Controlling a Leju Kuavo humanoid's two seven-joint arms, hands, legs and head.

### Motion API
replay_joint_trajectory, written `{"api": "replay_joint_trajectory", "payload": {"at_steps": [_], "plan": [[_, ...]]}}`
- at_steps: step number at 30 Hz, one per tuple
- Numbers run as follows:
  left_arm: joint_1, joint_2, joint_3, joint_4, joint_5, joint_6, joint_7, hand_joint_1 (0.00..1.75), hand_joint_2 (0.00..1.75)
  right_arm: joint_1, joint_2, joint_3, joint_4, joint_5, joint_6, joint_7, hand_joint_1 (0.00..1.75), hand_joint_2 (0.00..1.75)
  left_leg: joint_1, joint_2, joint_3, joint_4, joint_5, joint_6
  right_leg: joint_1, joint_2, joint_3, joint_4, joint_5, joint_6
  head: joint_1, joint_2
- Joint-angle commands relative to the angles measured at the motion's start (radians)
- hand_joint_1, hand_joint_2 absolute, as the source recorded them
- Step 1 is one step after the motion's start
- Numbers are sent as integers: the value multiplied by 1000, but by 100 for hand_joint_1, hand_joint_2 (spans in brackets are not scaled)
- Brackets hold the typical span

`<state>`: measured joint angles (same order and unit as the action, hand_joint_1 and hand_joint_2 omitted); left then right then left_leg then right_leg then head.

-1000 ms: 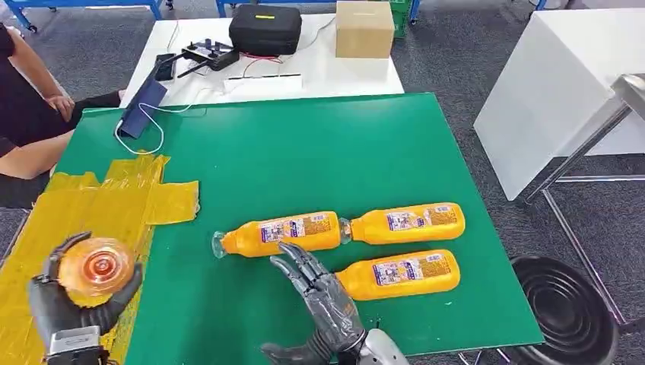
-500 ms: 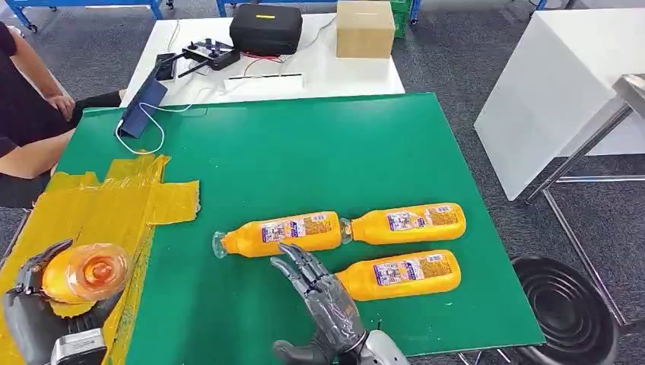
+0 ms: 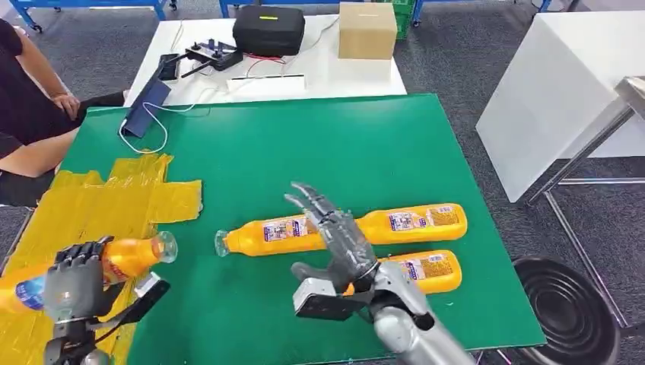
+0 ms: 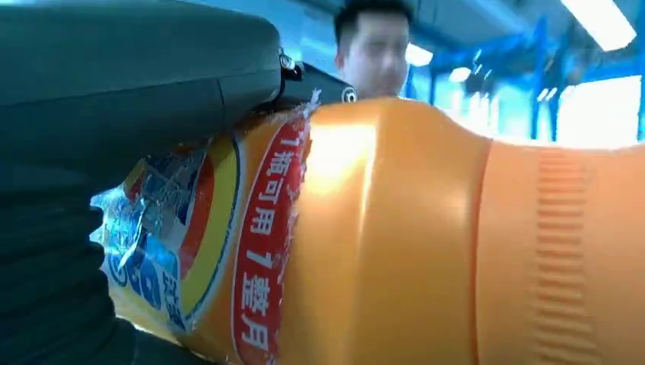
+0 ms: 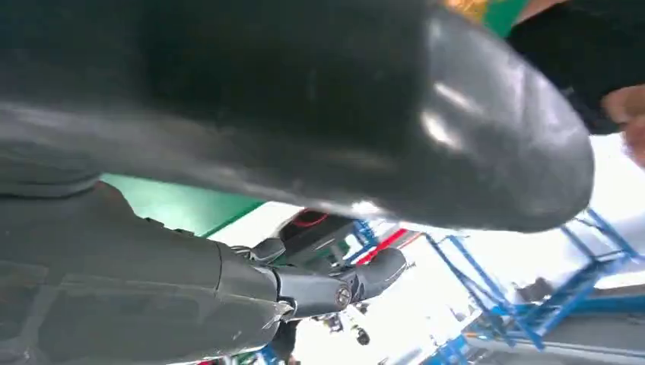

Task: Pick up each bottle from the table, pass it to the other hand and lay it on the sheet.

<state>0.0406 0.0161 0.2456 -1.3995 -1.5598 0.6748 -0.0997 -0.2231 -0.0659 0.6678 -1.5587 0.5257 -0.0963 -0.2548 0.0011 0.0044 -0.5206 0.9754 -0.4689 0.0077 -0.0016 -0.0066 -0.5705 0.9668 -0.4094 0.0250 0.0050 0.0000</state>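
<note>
My left hand (image 3: pixel 74 280) grips an orange bottle (image 3: pixel 129 257) low over the near part of the yellow sheet (image 3: pixel 99 201). The bottle lies sideways with its clear cap toward the green table (image 3: pixel 304 152). The left wrist view shows that bottle (image 4: pixel 426 243) close up, its label under my left hand (image 4: pixel 114 99). My right hand (image 3: pixel 335 232) is raised above the table, fingers spread, holding nothing. Its thumb (image 5: pixel 304 114) shows in the right wrist view. Three more orange bottles lie on the table: one (image 3: pixel 262 237) in the middle, one (image 3: pixel 422 219) to its right, one (image 3: pixel 430 270) nearer me.
A white table behind carries a black case (image 3: pixel 268 29), a cardboard box (image 3: pixel 366 29) and a controller (image 3: pixel 213 53). A blue pouch (image 3: pixel 144 99) with a white cable lies at the far left corner. A person (image 3: pixel 27 114) sits at the left. A white table (image 3: pixel 563 84) and black round bin (image 3: pixel 567 308) stand at the right.
My left hand has turned the bottle from cap-up to lying sideways over the sheet. My right hand has lifted and reached forward over the bottles on the table.
</note>
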Motion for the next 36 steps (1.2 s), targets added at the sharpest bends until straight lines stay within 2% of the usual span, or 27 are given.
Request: {"api": "replay_joint_trajectory", "payload": {"at_steps": [1, 11, 12, 16, 19, 21, 31, 32, 33, 36], "plan": [[-143, 109, -178, 334, -11, -2, 46, 175, 175, -70, -25, -25, 68, 27, 18, 14, 0, 0, 0, 2, 2, -1, 0, -1, 0, 1, 1, -1, 0, 0, 0, 0], [-147, 122, -191, 342, -11, -32, 51, 175, 175, -77, -24, -22, 86, 28, 14, 16, 0, 0, 0, 1, -3, 0, 0, -1, 1, 0, -3, 0, -1, 0, 0, 0], [-148, 122, -190, 345, -11, -47, 51, 175, 175, -88, -25, -20, 101, 29, 19, 29, 0, 175, 1, 1, -2, 1, -1, -1, 1, 1, -2, 0, -1, 0, 0, 0], [-183, 124, -212, 390, 9, -90, 19, 175, 175, -196, -29, 11, 244, 38, 75, 82, 0, 175, 0, 3, -4, 0, 0, -1, 0, 2, -5, 0, 1, 0, 0, 0], [-255, 120, -246, 460, 86, -182, -30, 175, 175, -317, -3, 55, 434, 80, 128, 134, 0, 175, 1, 2, -3, 1, 1, -1, 0, 1, -3, 0, 1, 0, 0, 0], [-285, 129, -268, 497, 115, -264, -53, 175, 175, -359, 22, 64, 521, 93, 140, 144, 0, 175, 0, 2, -3, 0, 2, -1, 0, 1, -4, 0, 1, 0, 0, 0], [-284, 132, -267, 500, 121, -265, -55, 175, 175, -359, 26, 68, 528, 96, 140, 143, 0, 175, 0, -1, -2, -1, 3, 0, -1, 0, -1, 0, 1, 1, -1, 0], [-284, 132, -267, 500, 121, -265, -55, 131, 175, -359, 26, 68, 528, 96, 140, 143, 0, 175, 0, -1, -2, 0, 3, 0, -1, -1, -2, 0, 1, 1, -1, 0], [-289, 145, -280, 512, 218, -393, -126, 0, 0, -373, 32, 79, 544, 115, 144, 149, 0, 175, 0, -1, -2, 0, 3, 0, 0, 0, -1, 0, 1, 1, 0, 0], [-311, 206, -339, 578, 295, -517, -160, 0, 0, -458, 100, 109, 707, 155, 156, 165, 0, 175, 0, 2, -2, 0, 3, 0, -1, 2, -2, 1, 2, 1, 0, 0]]}}
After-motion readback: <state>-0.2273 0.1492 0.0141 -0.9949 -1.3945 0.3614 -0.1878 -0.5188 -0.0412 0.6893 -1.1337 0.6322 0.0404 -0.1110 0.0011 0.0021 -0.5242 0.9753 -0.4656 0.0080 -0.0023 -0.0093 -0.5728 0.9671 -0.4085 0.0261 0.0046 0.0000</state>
